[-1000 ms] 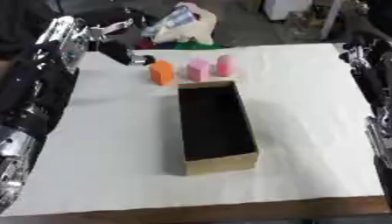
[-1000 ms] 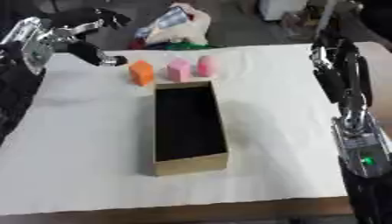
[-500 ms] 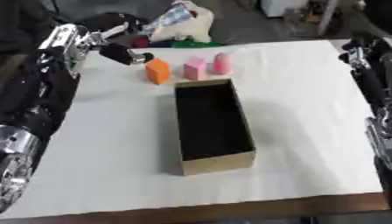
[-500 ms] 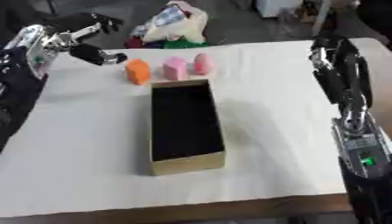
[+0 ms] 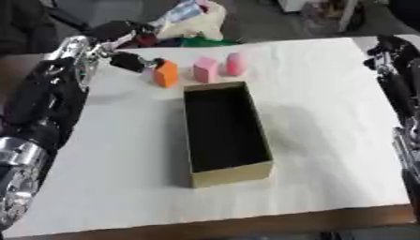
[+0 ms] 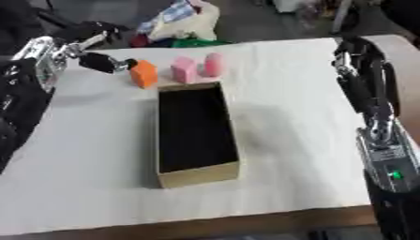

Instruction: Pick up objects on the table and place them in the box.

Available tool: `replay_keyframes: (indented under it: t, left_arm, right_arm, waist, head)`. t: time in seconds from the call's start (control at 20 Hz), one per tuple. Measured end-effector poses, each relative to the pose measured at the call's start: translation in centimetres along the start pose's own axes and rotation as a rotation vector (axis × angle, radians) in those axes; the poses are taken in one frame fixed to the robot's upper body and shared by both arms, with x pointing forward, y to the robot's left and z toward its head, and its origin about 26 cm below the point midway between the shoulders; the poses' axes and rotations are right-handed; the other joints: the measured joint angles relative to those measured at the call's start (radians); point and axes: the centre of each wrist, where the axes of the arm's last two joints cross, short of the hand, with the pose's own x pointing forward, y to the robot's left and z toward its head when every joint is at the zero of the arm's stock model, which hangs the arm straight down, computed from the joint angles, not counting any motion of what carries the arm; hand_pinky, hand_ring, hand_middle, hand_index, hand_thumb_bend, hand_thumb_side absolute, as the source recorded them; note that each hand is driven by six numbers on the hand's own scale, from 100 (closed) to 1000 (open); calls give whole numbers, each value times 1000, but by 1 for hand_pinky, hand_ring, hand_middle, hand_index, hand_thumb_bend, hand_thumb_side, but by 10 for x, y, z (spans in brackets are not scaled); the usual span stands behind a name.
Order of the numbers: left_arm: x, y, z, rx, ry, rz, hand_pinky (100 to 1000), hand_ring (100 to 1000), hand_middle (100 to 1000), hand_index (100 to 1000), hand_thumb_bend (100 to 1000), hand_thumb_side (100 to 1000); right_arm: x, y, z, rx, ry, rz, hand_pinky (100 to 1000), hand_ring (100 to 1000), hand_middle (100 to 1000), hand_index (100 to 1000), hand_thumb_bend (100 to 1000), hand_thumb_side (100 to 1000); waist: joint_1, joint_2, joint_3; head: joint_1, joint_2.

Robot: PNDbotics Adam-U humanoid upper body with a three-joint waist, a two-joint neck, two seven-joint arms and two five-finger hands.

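Left eye view: the left hand [image 5: 124,60] has closed in on the orange block [image 5: 167,73] over the last second; earlier its fingertips were just short of the block's left face, now they sit right against it, touching or a hair off, can't tell which. Camera also tilted a bit, so part of that shift is the head moving. Fingers look nearly straight with the thumb set apart, but nothing is pinched between them yet, so not a grasp. My read: this is the reach finishing, pick not yet started.

Orange block stands on the white table [image 5: 328,117] just beyond the far-left corner of the open box [image 5: 234,172], which is empty inside. Beside it to the right, a pink block [image 5: 205,70] and a rounder pink piece [image 5: 236,64], both near the box's far end and untouched.

Right arm hangs along the right edge; right hand [image 6: 348,51] near the far right of the table, well away from everything. Its fingers are too blurred to judge.

All three objects remain outside the box.
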Motion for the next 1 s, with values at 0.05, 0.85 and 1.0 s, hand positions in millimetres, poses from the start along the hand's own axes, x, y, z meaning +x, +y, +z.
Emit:
replay_keyframes:
  t: [0.05,0.85,1.0]
  left_arm:
    - [0,0,0,2,4,-1,728,740,775,1000,417,781]
    - [2,-11,0,5,76,-4,693,703,752,1000,474,847]
    - [2,-13,0,4,92,-9,686,693,746,1000,465,829]
  right_arm:
    - [0,0,0,0,0,-1,678,615,612,825,100,779]
    - [1,1,-3,-1,-2,-17,678,615,611,824,100,781]
    - [0,1,-3,-1,0,-18,678,615,611,824,100,781]
  waist:
    - [0,4,-1]
    - [-12,29,-18]
    - [-13,30,-20]
  head:
    - [2,0]
    - [6,-26]
    - [6,-26]
